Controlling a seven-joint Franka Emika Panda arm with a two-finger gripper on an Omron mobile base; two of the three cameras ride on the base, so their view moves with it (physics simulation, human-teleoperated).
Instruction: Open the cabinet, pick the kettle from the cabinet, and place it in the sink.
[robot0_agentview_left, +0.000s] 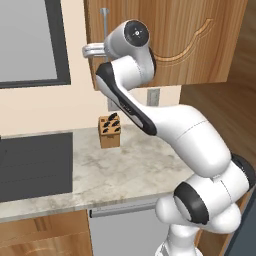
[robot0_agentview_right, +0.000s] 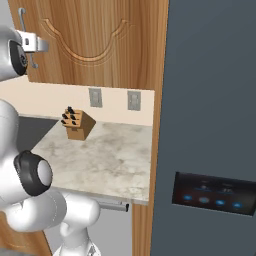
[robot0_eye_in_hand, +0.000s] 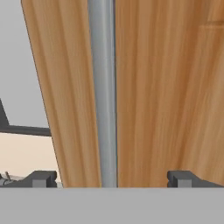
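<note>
**Hand at the cabinet handle, door shut**

Cabinet (robot0_agentview_left: 195, 40) mounted high on the wall above the bench (robot0_agentview_left: 125, 167), door closed flat, carved curved groove across its face. Vertical silver bar handle (robot0_eye_in_hand: 103, 92) along the door's left edge, centred between the hand's (robot0_eye_in_hand: 111, 178) two dark fingertips (robot0_eye_in_hand: 41, 178). Hand spread wide, one tip either side of the bar, neither touching it. Seen from the left base view, hand (robot0_agentview_left: 92, 50) raised level with the handle's lower part. Below, a wooden knife block (robot0_agentview_left: 110, 131) standing on the marbled bench near the wall. Black sink (robot0_agentview_left: 35, 165) set in the bench further left.
</note>
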